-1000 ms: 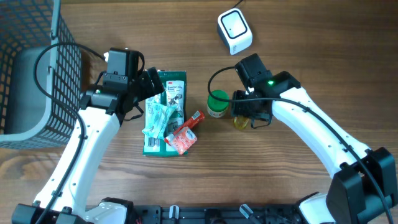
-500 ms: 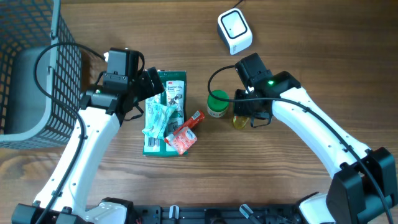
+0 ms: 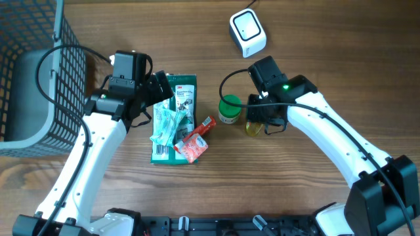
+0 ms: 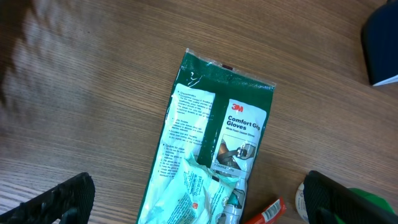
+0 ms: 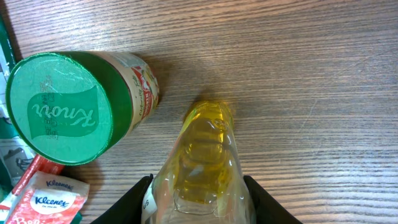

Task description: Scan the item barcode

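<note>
Both jaws of the right claw (image 5: 196,198) grip the yellow clear plastic bottle (image 5: 205,149) beside the green-lidded jar (image 5: 62,106), its long axis pointing up; the white box scanner (image 3: 247,33) stands beyond, nearer this arm.

the left arm (image 3: 92,141) reaches up from the base and bends toward the middle at the wrist. its left gripper (image 4: 199,183) points down with the fingers (image 4: 59,199) spread wide and nothing between them. the right arm (image 3: 328,141) stretches in from the other side, wrist turned down. the right gripper (image 5: 198,199) is closed on a yellow bottle (image 5: 205,149), one finger against each side.
</note>
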Controlling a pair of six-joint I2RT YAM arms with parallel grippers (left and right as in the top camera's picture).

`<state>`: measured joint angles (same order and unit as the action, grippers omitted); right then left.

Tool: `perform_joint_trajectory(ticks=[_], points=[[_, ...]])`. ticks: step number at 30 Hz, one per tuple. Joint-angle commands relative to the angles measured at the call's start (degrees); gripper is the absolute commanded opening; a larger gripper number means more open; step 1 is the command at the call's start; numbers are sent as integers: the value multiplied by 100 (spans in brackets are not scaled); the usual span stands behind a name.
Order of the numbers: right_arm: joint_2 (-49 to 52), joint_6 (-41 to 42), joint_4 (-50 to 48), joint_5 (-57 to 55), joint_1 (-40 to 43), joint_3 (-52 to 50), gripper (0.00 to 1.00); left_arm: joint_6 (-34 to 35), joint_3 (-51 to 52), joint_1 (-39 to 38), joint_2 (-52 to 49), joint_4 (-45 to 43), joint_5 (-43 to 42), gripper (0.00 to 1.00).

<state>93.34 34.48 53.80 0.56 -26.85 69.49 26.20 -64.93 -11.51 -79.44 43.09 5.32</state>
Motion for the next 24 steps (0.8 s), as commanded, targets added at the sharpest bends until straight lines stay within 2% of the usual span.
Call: perform_joint_trajectory(ticks=[1, 2, 4, 6, 9, 13, 16, 19, 21, 24], points=[[63, 0, 92, -59, -9, 94, 28, -48, -2, 28, 11, -13, 57, 100], [63, 0, 116, -63, -9, 94, 28, -48, -2, 28, 11, -13, 57, 100], [63, 2, 155, -61, -9, 94, 13, -48, -2, 28, 11, -13, 57, 100], [50, 2, 199, -63, -9, 96, 5, -48, -2, 28, 11, -13, 57, 100], [-105, -31, 267, -61, 46, 96, 4, -48, -2, 28, 11, -13, 57, 100], [-927, -409, 435, -15, 192, 101, 6, -48, -2, 28, 11, -13, 57, 100], [-1941, -1049, 634, 1008, 494, 101, 11, -50, -2, 28, 11, -13, 55, 100], [-2632, -1405, 656, 2295, 901, 101, 12, -48, -2, 28, 11, -13, 55, 100], [-2933, -1499, 669, 3119, 1084, 101, 5, -50, -2, 28, 11, -13, 55, 100], [-3034, -1534, 673, 3963, 1097, 50, 4, -48, -2, 28, 11, -13, 57, 100]])
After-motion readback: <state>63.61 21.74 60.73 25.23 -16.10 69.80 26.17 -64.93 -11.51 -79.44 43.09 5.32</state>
